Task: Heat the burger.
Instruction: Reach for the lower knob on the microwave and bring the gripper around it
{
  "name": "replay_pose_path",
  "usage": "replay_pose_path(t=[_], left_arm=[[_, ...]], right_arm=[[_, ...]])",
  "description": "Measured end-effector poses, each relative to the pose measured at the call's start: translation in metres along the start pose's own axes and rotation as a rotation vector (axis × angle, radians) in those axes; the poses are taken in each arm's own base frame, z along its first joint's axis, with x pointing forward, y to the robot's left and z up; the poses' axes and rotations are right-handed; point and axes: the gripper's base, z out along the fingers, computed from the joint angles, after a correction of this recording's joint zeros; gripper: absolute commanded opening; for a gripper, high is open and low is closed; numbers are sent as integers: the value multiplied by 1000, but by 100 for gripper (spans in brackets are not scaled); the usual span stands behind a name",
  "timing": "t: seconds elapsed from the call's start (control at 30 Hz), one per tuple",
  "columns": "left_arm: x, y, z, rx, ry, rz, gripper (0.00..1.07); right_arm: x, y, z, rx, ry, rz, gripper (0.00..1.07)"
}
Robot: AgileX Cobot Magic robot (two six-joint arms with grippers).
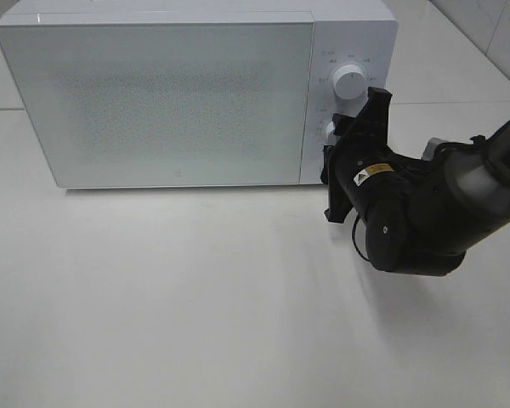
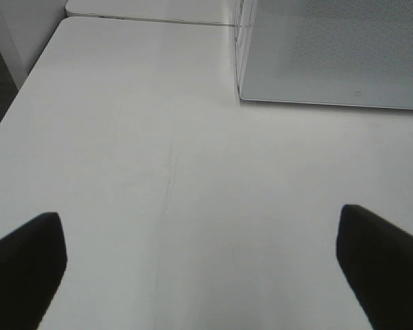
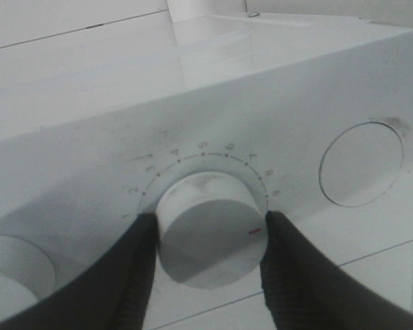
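Plenty of bare white table [image 1: 195, 323] in front, room to move; at the back the big microwave [image 1: 170, 93], door shut, no burger in sight (maybe inside, behind the cloudy door). Then the left gripper [image 2: 199, 240], wide open, holding nothing, out of the way, and the right gripper [image 3: 208, 237], half closed, pinching the lower dial [image 3: 206, 199] from both sides, likely to start the heat. Upper knob [image 1: 349, 81] close by, little room there.
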Motion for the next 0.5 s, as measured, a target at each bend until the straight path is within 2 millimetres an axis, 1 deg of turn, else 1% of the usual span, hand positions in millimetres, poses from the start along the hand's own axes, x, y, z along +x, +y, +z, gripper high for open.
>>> replay_pose_path(t=[0.3, 0.47, 0.5], left_arm=[[0, 0, 0, 0, 0, 0, 101], [0, 0, 0, 0, 0, 0, 101], [0, 0, 0, 0, 0, 0, 101]], right_arm=[[0, 0, 0, 0, -5, -27, 1], [-2, 0, 0, 0, -19, -50, 5], [-2, 0, 0, 0, -21, -58, 7]])
